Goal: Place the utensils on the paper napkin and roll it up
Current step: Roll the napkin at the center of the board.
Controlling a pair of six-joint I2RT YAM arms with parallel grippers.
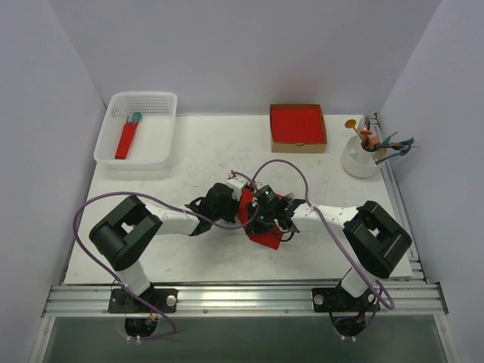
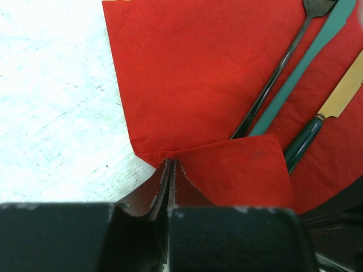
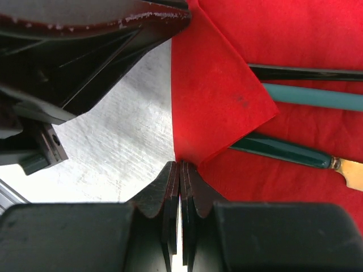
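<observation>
Left tool [image 2: 169, 169] and right tool [image 3: 180, 169] each pinch one end of a corner of the thin red square paper napkin [image 2: 198, 68]. The corner is folded over the handles of the slim dark and teal utensils [image 2: 266, 96], which point to 1 o'clock at the centre of the table [image 2: 51, 102], probably so rolling can begin.

- One red napkin [image 2: 198, 73].
- Three utensils [image 2: 271, 82] on the napkin.
- Beyond the napkin: one white basket [image 1: 144, 95], one red roll [image 1: 126, 141], one cardboard box [image 1: 299, 147], one cup [image 1: 355, 162].
</observation>
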